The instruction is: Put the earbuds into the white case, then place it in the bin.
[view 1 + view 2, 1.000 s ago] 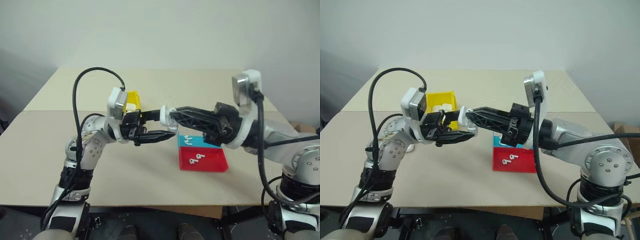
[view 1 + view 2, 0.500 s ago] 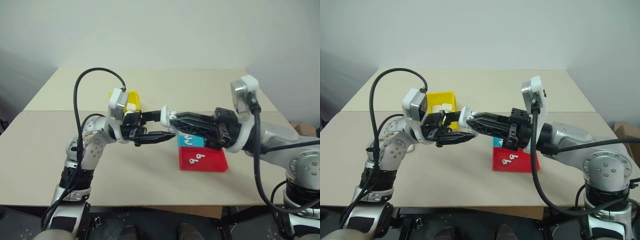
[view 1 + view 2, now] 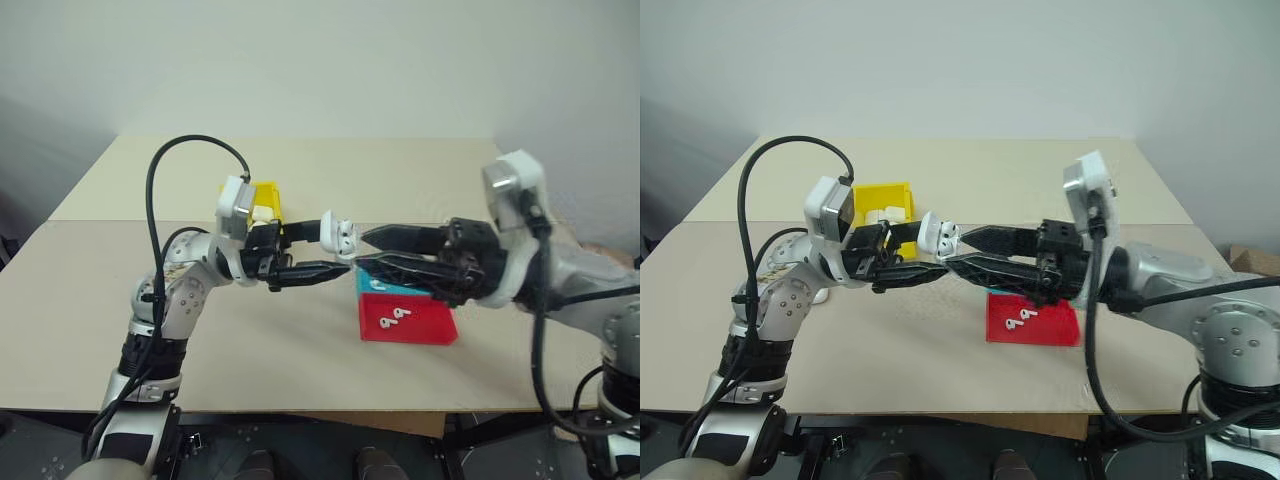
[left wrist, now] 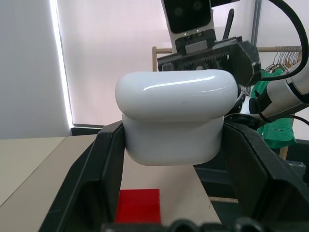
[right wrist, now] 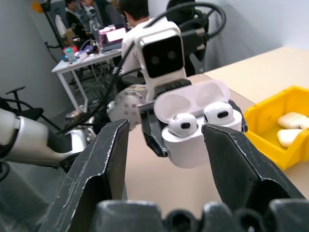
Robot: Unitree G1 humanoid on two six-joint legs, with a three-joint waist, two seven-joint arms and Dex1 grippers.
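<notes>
White plastic fills my left claw (image 3: 318,252): it is clamped tight on the white case (image 3: 340,235), held up above the table (image 3: 300,330) with the lid hinged open and facing my right arm, so the sockets are reachable from that side. In the right wrist view I can see the earbuds (image 5: 200,118) seated side by side in the white case, heads up, which tells me the loading part looks done.

My right claw (image 3: 366,250) points at the open case with its fingers spread apart and nothing between them; it sits just beside the case, not touching it as far as I can tell. I judge that is a release posture, leaving room to come back and press the lid down.

Behind my left arm sits the bin (image 3: 883,203), yellow, already holding other white cases, close enough for a short drop-off. Under the right arm the red tray (image 3: 408,320) holds two spare earbuds, with the blue tray (image 3: 385,285) just beyond it. The lid is still open, so closing comes next, I reckon.
</notes>
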